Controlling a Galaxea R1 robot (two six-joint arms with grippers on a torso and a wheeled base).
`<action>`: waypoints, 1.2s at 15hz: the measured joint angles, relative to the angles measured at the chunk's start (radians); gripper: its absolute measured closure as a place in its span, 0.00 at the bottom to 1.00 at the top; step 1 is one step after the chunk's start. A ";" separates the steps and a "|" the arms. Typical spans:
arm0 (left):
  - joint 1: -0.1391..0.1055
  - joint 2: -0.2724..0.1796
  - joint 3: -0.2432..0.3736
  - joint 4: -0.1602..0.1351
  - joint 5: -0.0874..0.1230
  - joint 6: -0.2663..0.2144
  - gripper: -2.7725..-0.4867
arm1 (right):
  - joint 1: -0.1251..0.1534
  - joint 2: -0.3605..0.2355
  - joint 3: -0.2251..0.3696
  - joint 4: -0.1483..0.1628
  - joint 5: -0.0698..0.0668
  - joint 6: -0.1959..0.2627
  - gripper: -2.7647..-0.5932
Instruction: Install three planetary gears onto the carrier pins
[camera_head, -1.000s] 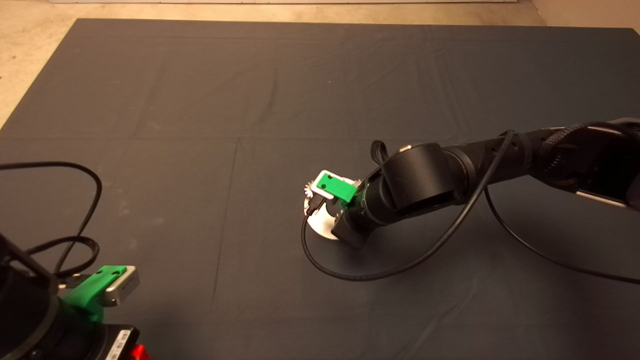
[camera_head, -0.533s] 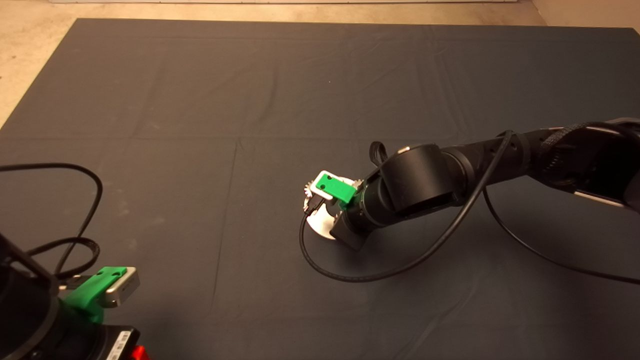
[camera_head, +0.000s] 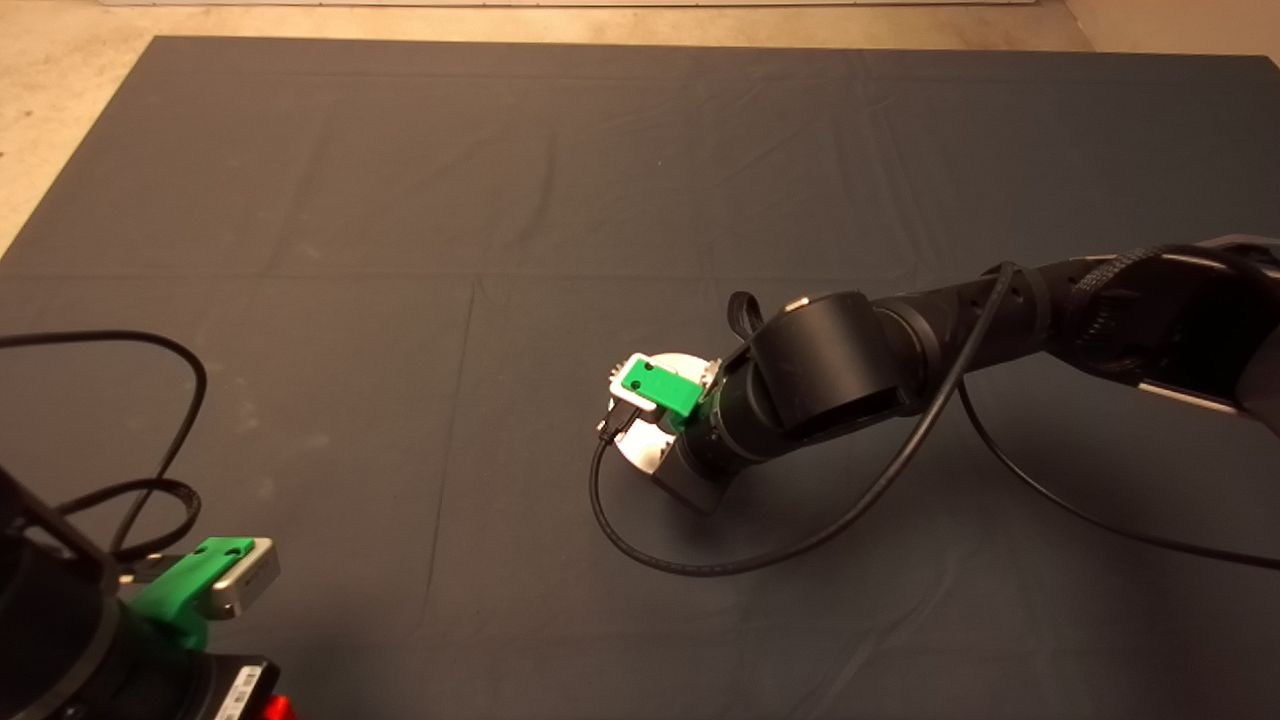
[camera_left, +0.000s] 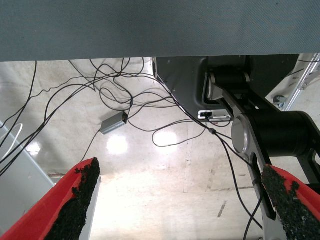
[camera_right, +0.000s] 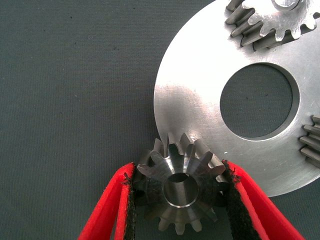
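Observation:
My right gripper (camera_right: 179, 175) is shut on a small toothed planetary gear (camera_right: 181, 186), one red finger pressing each side. This gear sits at the rim of the shiny round disc (camera_right: 195, 115) with its central hole. A second gear (camera_right: 272, 20) sits on a carrier pin (camera_right: 286, 3) on the disc, and part of a third gear (camera_right: 312, 142) shows at the picture's edge. In the head view the right gripper (camera_head: 645, 405) hangs over the disc (camera_head: 640, 453) mid-mat and partly hides the gears. The left gripper (camera_left: 180, 170) is open, parked at the lower left (camera_head: 200, 585).
A black cable (camera_head: 700, 560) loops on the mat just in front of the right wrist. Another cable (camera_head: 150, 400) curls near the left arm. The left wrist view shows pale floor with tangled wires and a small grey box (camera_left: 114, 122).
The right gripper has shifted a little toward the near-left over the disc, now covering more of the gear that showed at the disc's left rim. The left arm has barely moved.

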 joint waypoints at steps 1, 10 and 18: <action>0.000 0.000 0.000 0.000 0.000 0.000 0.19 | 0.000 0.000 0.000 0.000 0.000 0.000 0.81; 0.017 0.001 0.000 0.000 0.000 0.000 0.19 | 0.006 0.000 -0.009 -0.001 -0.004 0.000 0.81; 0.019 0.003 0.000 0.000 0.000 0.000 0.19 | 0.030 0.003 -0.011 -0.001 -0.005 0.000 0.81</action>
